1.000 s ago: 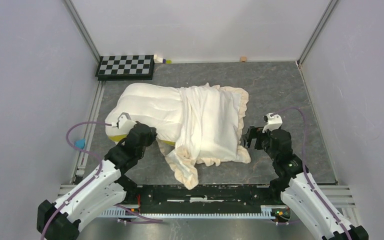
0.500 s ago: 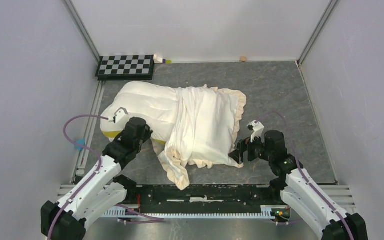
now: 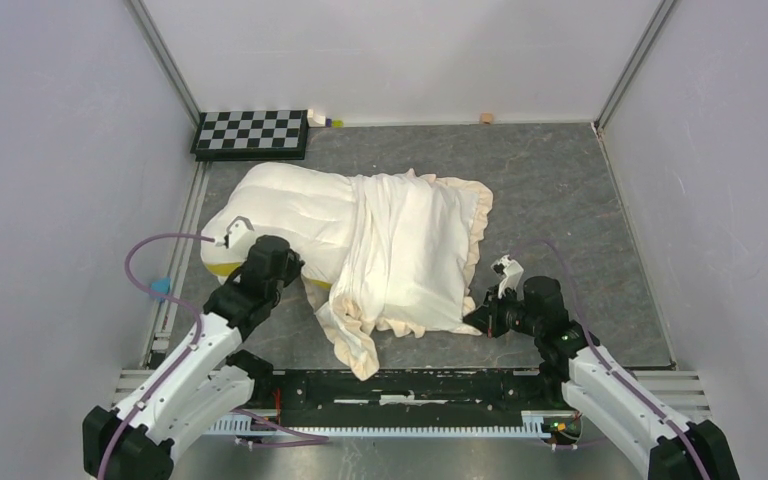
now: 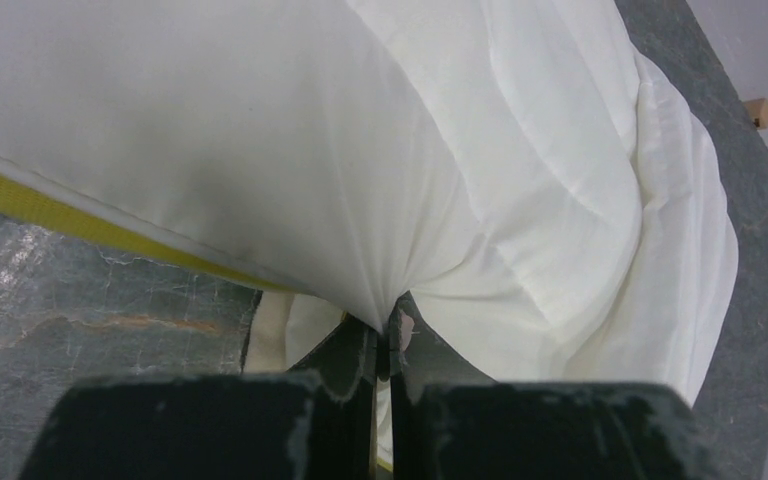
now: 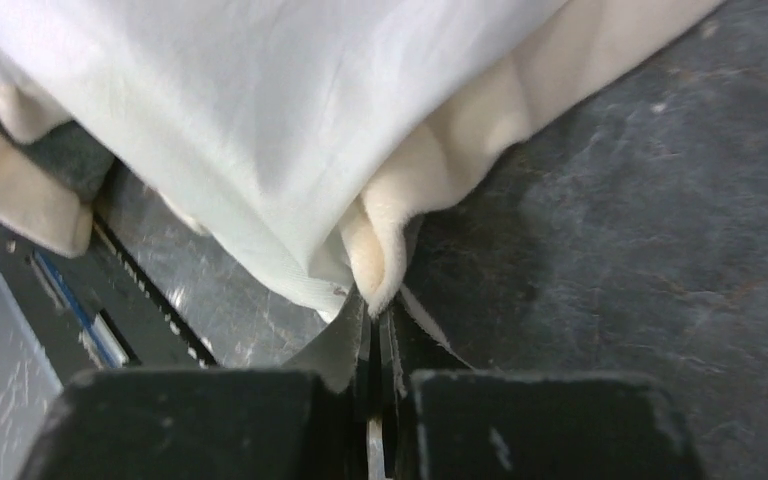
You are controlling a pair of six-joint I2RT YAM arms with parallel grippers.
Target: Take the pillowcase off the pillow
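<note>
I read the left gripper (image 4: 388, 338) as closed: its two black fingers (image 4: 345, 358) meet with only a thin seam between them, and a gathered fold of the large, plump, cream-white pillow with stitched channel lines (image 3: 295, 210) is pinched at their tips. From that pinch the pillow's skin fans up and away from the fingers. Its yellow edge band (image 4: 70, 215) runs off to the left of them, just above the dark grey stone-patterned table top (image 3: 560, 190). The right gripper (image 5: 375, 312) is likewise closed, clamped on the near right corner of the floppy cream pillowcase with ruffled frill edging (image 3: 410, 255). A fold of the cream frill (image 5: 385, 255) and a layer of thinner white cloth both enter its tips. Left of the right fingers, a small dark grey patch (image 5: 65, 160) shows under the cream layers. In the top view the pillowcase lies between the two grippers, covering the right part of the pillow. The pillow's left part is bare and extends beyond the left fingers. A loose tail of the pillowcase trails toward the arm bases, nearer the left gripper than the right.
</note>
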